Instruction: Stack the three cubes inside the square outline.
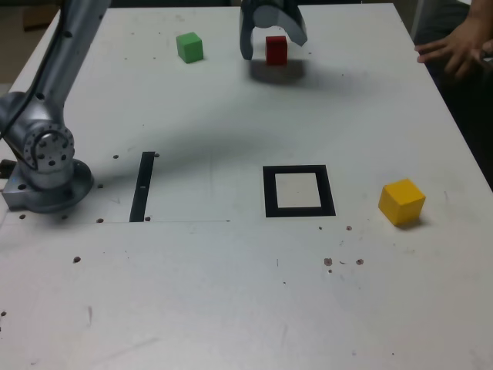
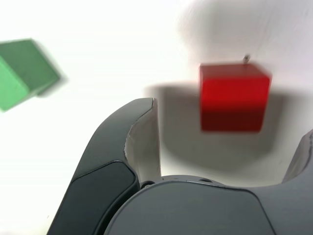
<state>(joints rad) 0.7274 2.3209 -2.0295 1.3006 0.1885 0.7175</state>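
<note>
right cube (image 1: 401, 203) sat right of square outline (image 1: 270, 193) in exterior view, strip (image 1: 142, 187) left, middle cube (image 1: 276, 51) and left cube (image 1: 189, 48) farther back, all on tabletop (image 1: 208, 293)

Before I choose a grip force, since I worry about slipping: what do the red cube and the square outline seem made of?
Red cube: perhaps painted wood or plastic; plain, mostly matte faces.
Square outline: possibly black tape or paint; flat, no visible thickness.

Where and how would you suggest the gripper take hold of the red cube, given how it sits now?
I would lower the open gripper from above and close on two opposite upright sides of the red cube: it lies flat, between the spread jaws, its faces roughly parallel to them.
</note>
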